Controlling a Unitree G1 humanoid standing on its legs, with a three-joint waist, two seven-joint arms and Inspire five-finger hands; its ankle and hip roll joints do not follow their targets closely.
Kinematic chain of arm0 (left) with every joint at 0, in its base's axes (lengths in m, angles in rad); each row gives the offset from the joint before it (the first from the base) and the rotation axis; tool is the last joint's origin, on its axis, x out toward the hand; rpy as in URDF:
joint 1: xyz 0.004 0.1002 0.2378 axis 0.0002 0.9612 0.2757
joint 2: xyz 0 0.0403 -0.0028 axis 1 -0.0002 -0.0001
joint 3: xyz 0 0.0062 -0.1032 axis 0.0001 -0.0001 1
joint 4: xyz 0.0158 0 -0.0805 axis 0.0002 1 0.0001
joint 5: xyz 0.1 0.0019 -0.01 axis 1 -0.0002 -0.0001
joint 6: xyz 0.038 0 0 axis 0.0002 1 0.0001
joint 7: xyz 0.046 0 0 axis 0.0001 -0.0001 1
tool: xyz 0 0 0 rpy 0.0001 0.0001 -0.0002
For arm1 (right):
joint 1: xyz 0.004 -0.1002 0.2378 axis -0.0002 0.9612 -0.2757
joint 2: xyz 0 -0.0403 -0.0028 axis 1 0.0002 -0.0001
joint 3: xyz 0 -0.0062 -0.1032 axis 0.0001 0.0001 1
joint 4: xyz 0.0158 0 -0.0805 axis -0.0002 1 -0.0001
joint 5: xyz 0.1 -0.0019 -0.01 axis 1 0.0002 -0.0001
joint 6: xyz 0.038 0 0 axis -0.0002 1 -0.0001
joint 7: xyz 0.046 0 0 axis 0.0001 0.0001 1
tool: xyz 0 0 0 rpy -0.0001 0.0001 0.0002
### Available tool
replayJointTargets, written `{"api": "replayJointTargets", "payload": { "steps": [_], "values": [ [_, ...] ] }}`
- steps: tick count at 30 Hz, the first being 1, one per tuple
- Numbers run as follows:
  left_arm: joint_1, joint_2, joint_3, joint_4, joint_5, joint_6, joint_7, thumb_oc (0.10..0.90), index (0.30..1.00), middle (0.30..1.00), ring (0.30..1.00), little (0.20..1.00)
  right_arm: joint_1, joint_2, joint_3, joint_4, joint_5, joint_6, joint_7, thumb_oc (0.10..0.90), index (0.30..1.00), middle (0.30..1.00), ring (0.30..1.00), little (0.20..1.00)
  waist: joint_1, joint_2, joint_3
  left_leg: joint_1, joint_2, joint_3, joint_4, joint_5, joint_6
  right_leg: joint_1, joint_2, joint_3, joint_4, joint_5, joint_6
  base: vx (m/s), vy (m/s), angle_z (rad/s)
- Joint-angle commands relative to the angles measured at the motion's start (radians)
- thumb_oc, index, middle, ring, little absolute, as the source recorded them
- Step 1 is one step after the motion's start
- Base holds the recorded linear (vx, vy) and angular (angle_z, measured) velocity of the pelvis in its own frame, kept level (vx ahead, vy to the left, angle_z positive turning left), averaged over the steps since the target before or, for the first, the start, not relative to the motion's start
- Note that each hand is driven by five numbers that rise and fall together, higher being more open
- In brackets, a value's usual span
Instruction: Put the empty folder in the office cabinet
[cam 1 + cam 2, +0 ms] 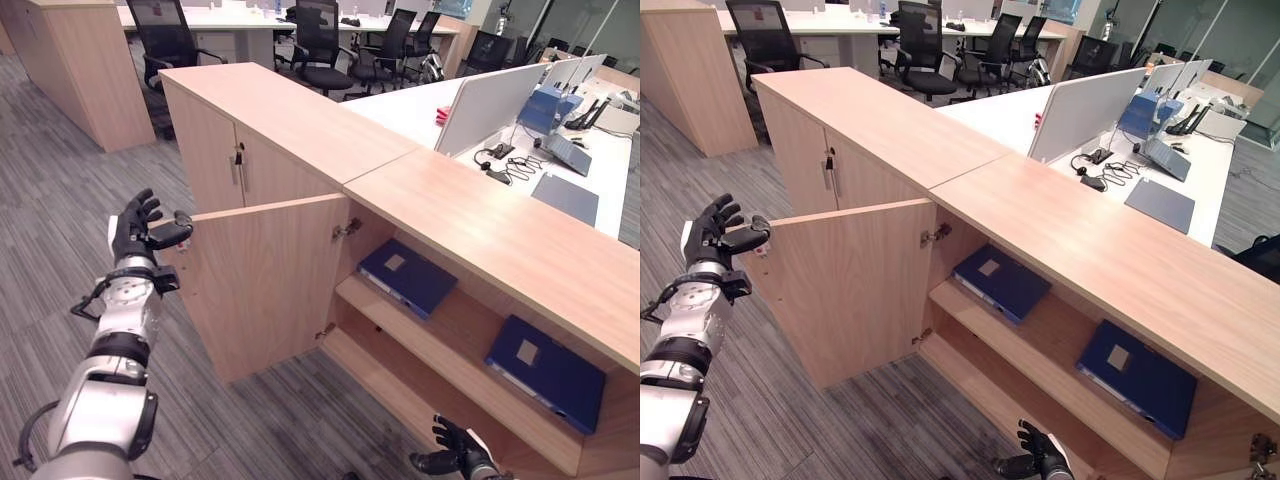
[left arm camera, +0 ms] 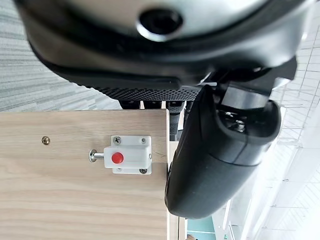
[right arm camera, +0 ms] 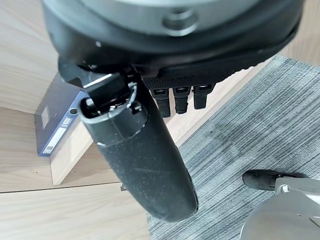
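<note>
- at the outer edge of the open cabinet door (image 1: 262,285), the left hand (image 1: 140,232) rests open: its thumb lies across the door's top corner and its fingers stand behind the edge, but it does not pinch the door.
- beside that thumb, on the inner face of the door, sits a small white latch (image 2: 126,155) with a red button.
- two blue folders lie flat on the shelf (image 1: 455,385) inside the office cabinet (image 1: 470,230): the far folder (image 1: 407,275) next to the door hinge, the near folder (image 1: 548,372) further to the right, well apart.
- the right hand (image 1: 455,460) hangs low in front of the cabinet, fingers relaxed and holding nothing.
- my judgement: the placing looks done, and closing is the step in hand.
- the next move probably calls for swinging the door toward the cabinet, with the right hand kept out of its path.
</note>
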State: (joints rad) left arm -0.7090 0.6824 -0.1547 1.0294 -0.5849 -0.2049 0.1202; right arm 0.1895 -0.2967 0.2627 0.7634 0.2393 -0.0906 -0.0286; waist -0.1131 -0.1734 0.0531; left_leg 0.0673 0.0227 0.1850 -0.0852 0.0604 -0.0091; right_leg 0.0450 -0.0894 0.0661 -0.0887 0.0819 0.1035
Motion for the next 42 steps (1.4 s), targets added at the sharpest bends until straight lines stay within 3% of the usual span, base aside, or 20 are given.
{"api": "replayJointTargets", "payload": {
  "steps": [1, 4, 10, 15, 23, 31, 33, 37, 40, 42],
  "values": [
    [-0.162, -0.056, -0.06, -0.079, 0.021, -0.083, -0.053, 0.8, 0.9, 0.9, 0.9, 0.9, -0.087, -0.054, 0.006, -0.019, 0.024, -0.074, -0.021, 0.8, 0.9, 0.9, 0.9, 0.9, -0.007, 0.048, 0.015, 0.087, 0.053, -0.061, 0.005, -0.162, -0.045, -0.015, -0.05, -0.031, 0.08, -0.073, 0.125, 0.0, -0.001, 0.05],
    [-0.093, -0.09, -0.081, -0.176, 0.039, -0.091, -0.064, 0.8, 0.9, 0.9, 0.9, 0.9, -0.084, -0.053, -0.006, -0.03, 0.019, -0.075, -0.024, 0.8, 0.9, 0.9, 0.9, 0.9, 0.012, 0.045, 0.029, 0.077, 0.049, -0.077, 0.008, -0.16, -0.041, -0.014, -0.054, -0.044, 0.083, -0.074, 0.123, -0.02, 0.013, 0.12],
    [0.18, -0.23, -0.071, -0.508, -0.03, -0.101, -0.113, 0.8, 0.9, 0.9, 0.9, 0.9, -0.064, -0.034, -0.062, -0.04, 0.0, -0.065, -0.036, 0.8, 0.9, 0.9, 0.9, 0.9, 0.061, 0.046, 0.056, 0.055, 0.033, -0.12, 0.015, -0.157, -0.03, -0.007, -0.067, -0.077, 0.09, -0.086, 0.11, -0.03, 0.015, 0.22],
    [0.388, -0.263, -0.086, -0.739, -0.045, -0.07, -0.194, 0.8, 0.9, 0.9, 0.9, 0.9, -0.065, -0.024, -0.104, -0.042, -0.012, -0.056, -0.041, 0.8, 0.9, 0.9, 0.9, 0.9, 0.095, 0.061, 0.07, 0.042, 0.018, -0.149, 0.023, -0.159, -0.018, -0.006, -0.078, -0.099, 0.109, -0.096, 0.104, -0.02, 0.025, 0.22],
    [0.606, -0.182, -0.1, -0.962, -0.041, -0.006, -0.332, 0.8, 0.9, 0.9, 0.9, 0.9, -0.066, -0.028, -0.128, -0.039, -0.04, -0.047, -0.025, 0.8, 0.9, 0.9, 0.9, 0.9, 0.123, 0.097, 0.067, 0.038, 0.006, -0.175, 0.034, -0.164, -0.008, -0.007, -0.091, -0.122, 0.152, -0.109, 0.101, -0.01, 0.016, 0.06],
    [0.701, -0.16, -0.115, -1.022, -0.049, 0.026, -0.38, 0.8, 0.9, 0.9, 0.9, 0.9, -0.09, -0.045, -0.129, -0.044, -0.068, -0.039, -0.025, 0.8, 0.9, 0.9, 0.9, 0.9, 0.126, 0.134, 0.079, 0.03, 0.002, -0.156, 0.045, -0.159, -0.002, -0.032, -0.098, -0.128, 0.181, -0.102, 0.108, -0.05, 0.007, -0.03],
    [0.715, -0.156, -0.131, -1.041, -0.045, 0.033, -0.386, 0.8, 0.9, 0.9, 0.9, 0.9, -0.14, -0.052, -0.122, -0.023, -0.085, -0.03, -0.036, 0.8, 0.9, 0.9, 0.9, 0.9, 0.138, 0.171, 0.105, 0.014, 0.014, -0.114, 0.057, -0.148, 0.002, -0.083, -0.118, -0.18, 0.275, -0.088, 0.119, -0.22, -0.001, -0.19],
    [0.743, -0.158, -0.122, -1.055, -0.044, 0.04, -0.388, 0.8, 0.9, 0.9, 0.9, 0.9, -0.174, -0.053, -0.113, -0.01, -0.099, -0.028, -0.039, 0.8, 0.9, 0.9, 0.9, 0.9, 0.161, 0.209, 0.102, -0.018, 0.033, -0.043, 0.074, -0.131, 0.003, -0.073, -0.202, -0.352, 0.392, -0.101, 0.102, -0.14, -0.005, -0.69],
    [0.775, -0.173, -0.113, -1.056, -0.049, 0.045, -0.388, 0.8, 0.9, 0.9, 0.9, 0.9, -0.189, -0.054, -0.106, 0.003, -0.115, -0.023, -0.047, 0.8, 0.9, 0.9, 0.9, 0.9, 0.18, 0.218, 0.076, -0.034, 0.034, 0.007, 0.078, -0.122, 0.001, -0.033, -0.236, -0.409, 0.382, -0.101, 0.102, -0.07, -0.059, -0.53],
    [0.779, -0.177, -0.111, -1.052, -0.047, 0.045, -0.387, 0.8, 0.9, 0.9, 0.9, 0.9, -0.19, -0.055, -0.105, 0.002, -0.119, -0.021, -0.049, 0.8, 0.9, 0.9, 0.9, 0.9, 0.184, 0.216, 0.068, -0.037, 0.032, 0.022, 0.076, -0.119, -0.002, -0.013, -0.237, -0.41, 0.352, -0.102, 0.105, -0.05, -0.087, -0.63]
  ]
}}
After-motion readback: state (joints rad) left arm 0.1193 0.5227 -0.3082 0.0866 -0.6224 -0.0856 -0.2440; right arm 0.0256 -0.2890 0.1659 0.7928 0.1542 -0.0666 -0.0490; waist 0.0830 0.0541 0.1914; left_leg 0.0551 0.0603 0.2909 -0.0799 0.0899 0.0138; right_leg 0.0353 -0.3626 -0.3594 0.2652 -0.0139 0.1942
